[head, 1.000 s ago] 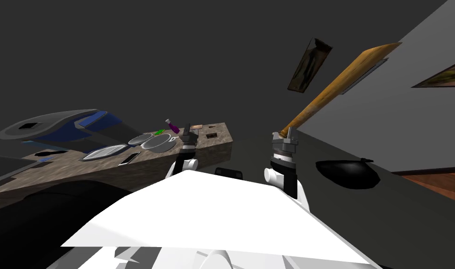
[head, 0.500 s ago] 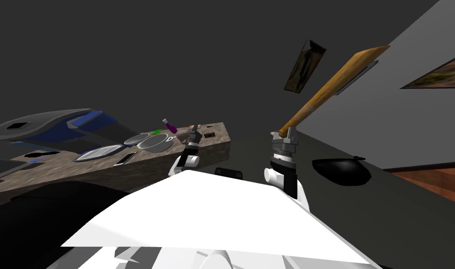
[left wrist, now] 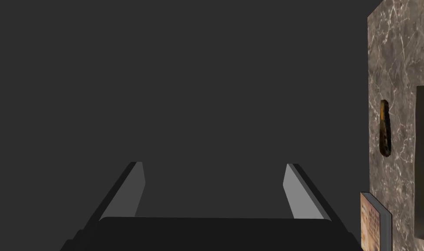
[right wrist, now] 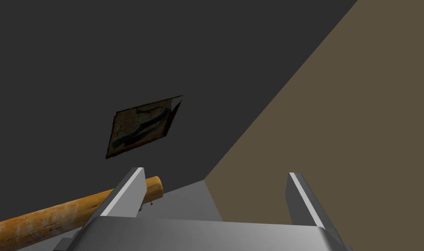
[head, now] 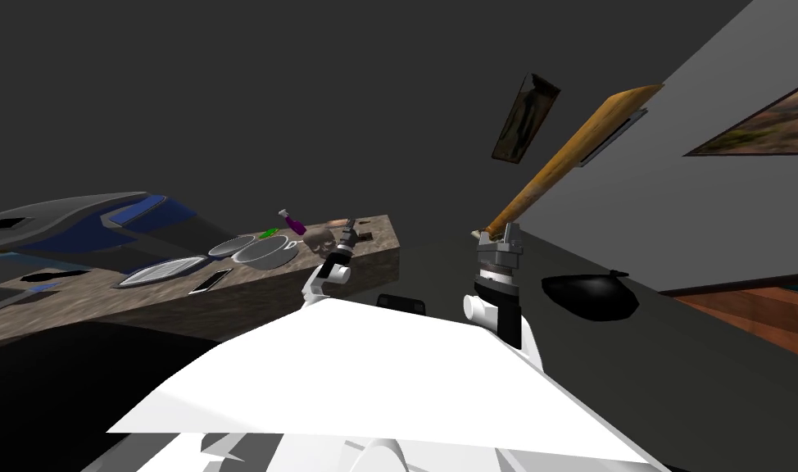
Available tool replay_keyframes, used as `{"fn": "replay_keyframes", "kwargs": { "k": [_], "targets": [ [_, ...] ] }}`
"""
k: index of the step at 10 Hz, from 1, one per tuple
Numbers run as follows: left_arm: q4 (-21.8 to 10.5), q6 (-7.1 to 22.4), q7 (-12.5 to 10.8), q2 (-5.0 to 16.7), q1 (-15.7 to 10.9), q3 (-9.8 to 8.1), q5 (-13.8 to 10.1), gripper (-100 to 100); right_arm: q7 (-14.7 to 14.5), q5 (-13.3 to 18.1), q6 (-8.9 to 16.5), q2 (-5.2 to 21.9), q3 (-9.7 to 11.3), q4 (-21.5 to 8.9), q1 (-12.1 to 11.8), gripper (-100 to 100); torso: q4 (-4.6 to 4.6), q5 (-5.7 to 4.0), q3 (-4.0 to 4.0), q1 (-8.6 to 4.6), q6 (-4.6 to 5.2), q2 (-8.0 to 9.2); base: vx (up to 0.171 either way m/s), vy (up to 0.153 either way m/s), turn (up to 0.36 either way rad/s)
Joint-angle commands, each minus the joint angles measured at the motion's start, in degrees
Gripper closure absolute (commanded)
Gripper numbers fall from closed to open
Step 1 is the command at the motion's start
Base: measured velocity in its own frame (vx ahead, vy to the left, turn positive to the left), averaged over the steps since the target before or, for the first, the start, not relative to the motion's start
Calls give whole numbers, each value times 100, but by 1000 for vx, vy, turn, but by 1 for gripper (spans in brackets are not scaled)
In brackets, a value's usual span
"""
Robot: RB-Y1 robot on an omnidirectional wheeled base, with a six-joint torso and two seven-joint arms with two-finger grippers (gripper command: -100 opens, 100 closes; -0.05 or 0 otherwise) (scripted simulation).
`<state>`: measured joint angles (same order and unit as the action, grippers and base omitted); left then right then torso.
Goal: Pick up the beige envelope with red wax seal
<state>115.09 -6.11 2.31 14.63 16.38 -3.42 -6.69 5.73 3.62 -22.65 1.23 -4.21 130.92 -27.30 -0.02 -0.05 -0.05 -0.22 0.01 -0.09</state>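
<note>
Two claws are showing small near the middle of your head view, and both are standing wide open, holding nothing. Your left claw [head: 350, 229] is hanging over the right end of the counter [head: 143, 301], which is slanting across the middle left of the frame. A book [head: 337, 222] is lying on that end, near the counter's far edge, as a thin beige-pink strip just left of the claw's tip. In your left wrist view, a thick beige piece with a grey edge, seemingly that same book, is lying at the counter's rim, outside one finger and apart from it, not in the gap. Those fingers are pointing past the counter at a plain dark wall [left wrist: 185, 78]. Further left along the counter a bottle [head: 292, 220] is standing near the book, and a pot [head: 265, 251] and a tray [head: 164, 269] are sitting beyond it, well apart from the claw. Your right claw [head: 497, 236] is hovering at the middle of the frame, right of the counter, just under the low end of a pole [head: 569, 160] that is slanting toward the upper right.
</note>
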Motion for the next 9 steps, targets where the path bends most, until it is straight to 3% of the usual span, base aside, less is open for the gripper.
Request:
{"fn": "replay_keyframes", "kwargs": {
  "k": [1, 2, 3, 4, 5, 6, 9],
  "targets": [
    [-212, 167, 93, 16, -87, 61, -23, -100, 0, 0, 0, 0, 0, 0, 0, 0, 0, 0, 0, 0, 0, 0, 13, -50, -18],
    [-408, 409, 166, 153, -317, 72, -124, -100, 0, 0, 0, 0, 0, 0, 0, 0, 0, 1, 1, 2, -2, 2, 4, -45, -29],
    [-482, 437, 166, 153, -317, 72, -124, -100, 0, 0, 0, 0, 0, 0, 0, 0, 1, 1, 2, 5, -1, 4, 6, -33, -15],
    [-696, 689, 234, 291, -557, 81, -230, -100, 0, 0, 0, 0, 0, 0, 0, 0, 0, 2, 2, 9, -2, 4, 6, -44, -32],
    [-767, 730, 234, 291, -557, 81, -230, -100, 0, 0, 0, 0, 0, 0, 0, 0, 1, 1, 2, 7, -1, 4, 6, -39, -15],
    [-962, 949, 296, 434, -777, 89, -339, -100, 0, 0, 0, 0, 0, 0, 0, 0, 1, 2, 3, 8, -3, 5, 8, -45, -25],
    [-1375, 1346, 351, 581, -1060, 94, -451, -100, 0, 0, 0, 0, 0, 0, 0, 0, 1, 1, 2, 6, -1, 3, 7, -42, -19]
  ]
}}
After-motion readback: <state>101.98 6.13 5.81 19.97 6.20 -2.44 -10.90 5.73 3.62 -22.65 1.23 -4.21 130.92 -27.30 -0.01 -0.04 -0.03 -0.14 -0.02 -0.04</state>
